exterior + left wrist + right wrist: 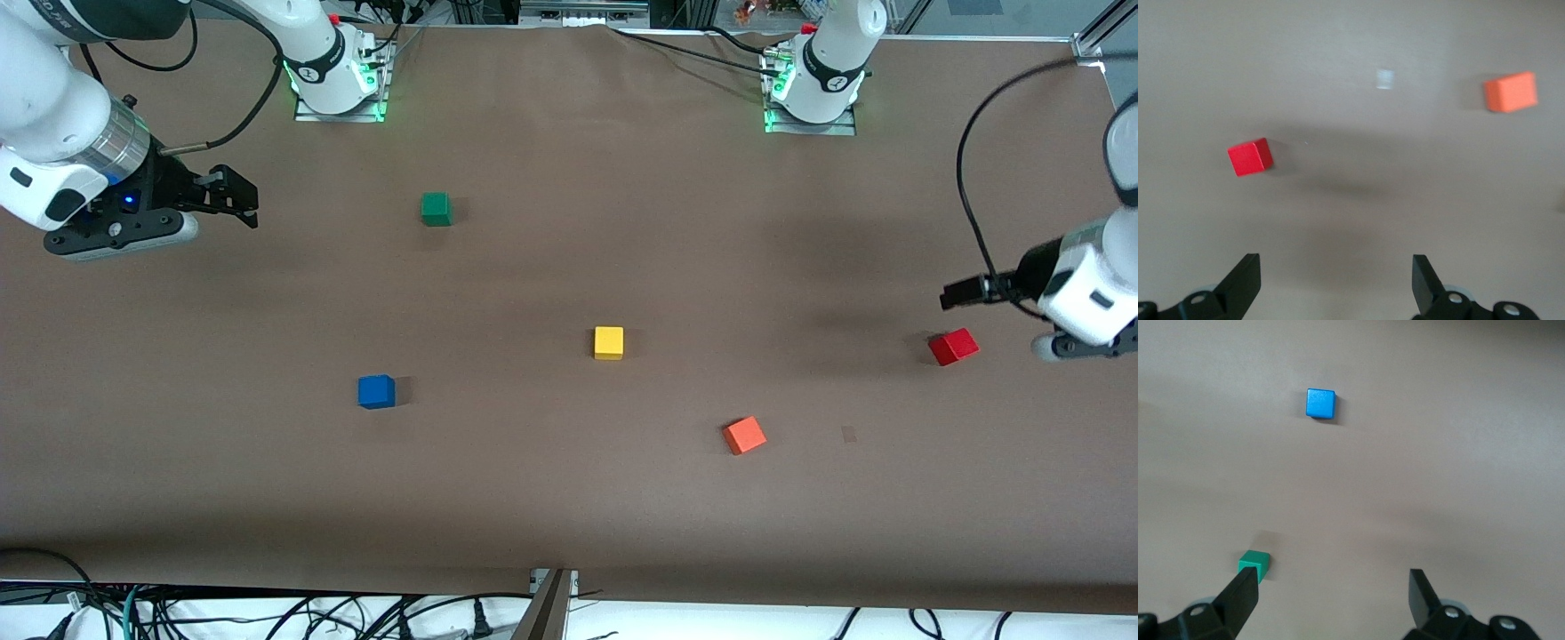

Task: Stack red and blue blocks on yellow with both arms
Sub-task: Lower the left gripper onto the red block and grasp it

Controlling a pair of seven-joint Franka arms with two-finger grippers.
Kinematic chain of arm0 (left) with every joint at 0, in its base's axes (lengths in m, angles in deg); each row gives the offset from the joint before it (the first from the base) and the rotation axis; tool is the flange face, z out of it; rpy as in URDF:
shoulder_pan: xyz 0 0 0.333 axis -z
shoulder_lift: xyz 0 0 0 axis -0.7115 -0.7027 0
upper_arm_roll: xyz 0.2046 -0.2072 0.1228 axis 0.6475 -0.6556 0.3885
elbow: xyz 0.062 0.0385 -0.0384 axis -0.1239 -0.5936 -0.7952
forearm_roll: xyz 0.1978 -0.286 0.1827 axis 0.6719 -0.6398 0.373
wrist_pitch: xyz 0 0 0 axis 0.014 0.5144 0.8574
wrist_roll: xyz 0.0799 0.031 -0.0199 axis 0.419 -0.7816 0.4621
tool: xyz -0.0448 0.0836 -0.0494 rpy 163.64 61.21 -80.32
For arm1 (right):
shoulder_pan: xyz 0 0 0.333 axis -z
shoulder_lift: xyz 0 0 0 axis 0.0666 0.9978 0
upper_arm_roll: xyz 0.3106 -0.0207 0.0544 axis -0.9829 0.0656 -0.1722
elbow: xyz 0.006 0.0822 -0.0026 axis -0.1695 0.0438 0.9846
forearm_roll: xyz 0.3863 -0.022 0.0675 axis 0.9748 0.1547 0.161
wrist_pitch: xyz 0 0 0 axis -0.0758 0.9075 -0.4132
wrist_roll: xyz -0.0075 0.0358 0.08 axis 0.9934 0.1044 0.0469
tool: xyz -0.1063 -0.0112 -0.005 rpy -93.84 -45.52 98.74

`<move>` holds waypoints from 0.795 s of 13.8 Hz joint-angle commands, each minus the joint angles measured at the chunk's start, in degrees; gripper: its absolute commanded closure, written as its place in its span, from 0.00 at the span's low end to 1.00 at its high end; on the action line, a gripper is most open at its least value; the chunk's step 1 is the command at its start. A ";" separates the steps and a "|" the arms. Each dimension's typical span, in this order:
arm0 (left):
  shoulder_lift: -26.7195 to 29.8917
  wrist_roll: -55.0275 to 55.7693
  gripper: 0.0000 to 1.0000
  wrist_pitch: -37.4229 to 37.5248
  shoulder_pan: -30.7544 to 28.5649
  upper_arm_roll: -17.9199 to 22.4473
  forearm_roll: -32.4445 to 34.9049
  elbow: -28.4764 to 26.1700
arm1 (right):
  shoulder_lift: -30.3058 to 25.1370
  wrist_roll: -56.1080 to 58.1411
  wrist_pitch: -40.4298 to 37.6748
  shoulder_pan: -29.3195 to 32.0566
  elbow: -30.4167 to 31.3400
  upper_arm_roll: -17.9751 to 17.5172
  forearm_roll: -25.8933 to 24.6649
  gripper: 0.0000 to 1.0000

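Note:
The yellow cube [608,342] sits near the table's middle. The blue cube [376,391] lies toward the right arm's end, a little nearer the front camera than the yellow one; it also shows in the right wrist view [1321,404]. The red cube [953,347] lies toward the left arm's end and shows in the left wrist view [1250,157]. My left gripper [960,293] [1336,267] is open and empty, up in the air close by the red cube. My right gripper [244,200] [1333,583] is open and empty, over the table at its own end.
A green cube [436,209] [1255,563] sits farther from the front camera than the blue one. An orange cube [744,436] [1510,91] lies between yellow and red, nearer the front camera. Cables hang along the table's front edge.

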 commanded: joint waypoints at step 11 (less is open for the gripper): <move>-7.94 -6.35 0.00 -28.78 -5.95 2.82 3.53 -15.24 | 0.06 0.60 0.26 0.02 -0.83 -1.09 -3.69 0.00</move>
